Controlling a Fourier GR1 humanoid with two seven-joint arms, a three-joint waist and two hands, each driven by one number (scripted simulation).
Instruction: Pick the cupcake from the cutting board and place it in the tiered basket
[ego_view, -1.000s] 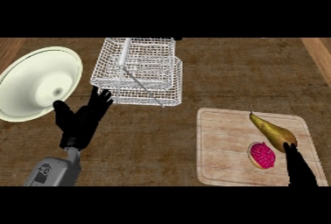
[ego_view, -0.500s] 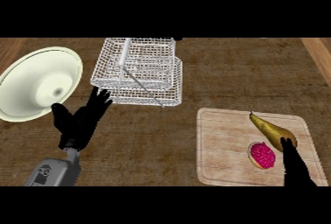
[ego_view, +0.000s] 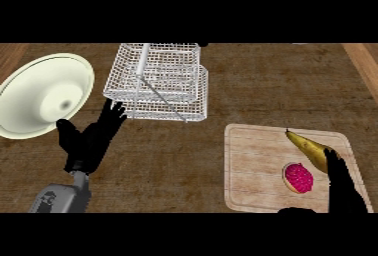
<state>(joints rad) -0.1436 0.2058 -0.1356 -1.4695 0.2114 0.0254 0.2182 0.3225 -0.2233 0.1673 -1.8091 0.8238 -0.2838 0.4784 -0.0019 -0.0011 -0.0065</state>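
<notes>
**Closing In on the Cupcake From the Right**

Reaching up along the right side of the cutting board (ego_view: 258, 170), my right hand (ego_view: 341, 181) has its fingers (ego_view: 330, 159) straight and unclenched, holding nothing. Their tips lie just beside the cupcake (ego_view: 298, 177), which sits on the board with its pink top up, and they overlap the lower end of the pear (ego_view: 308, 149) lying just above it. I judge the hand is set this way so it can sweep in sideways and curl round the cupcake without knocking the pear; the two are close enough that a careless approach could nudge the fruit.

My left hand (ego_view: 90, 141) rests open over the bare counter, fingers up, between the cream plate (ego_view: 44, 95) and the tiered basket (ego_view: 156, 82). It takes no part in the pick as far as I can see.

The basket stands well apart from the board, up and to the left of it, so the carry will have to cross the counter diagonally once the cupcake is lifted.

Against half a second ago, my right hand has crept a little further up the board toward the cupcake and pear. The left hand, plate, basket, cupcake and pear show no shift that I can make out. The cupcake is not yet grasped.
</notes>
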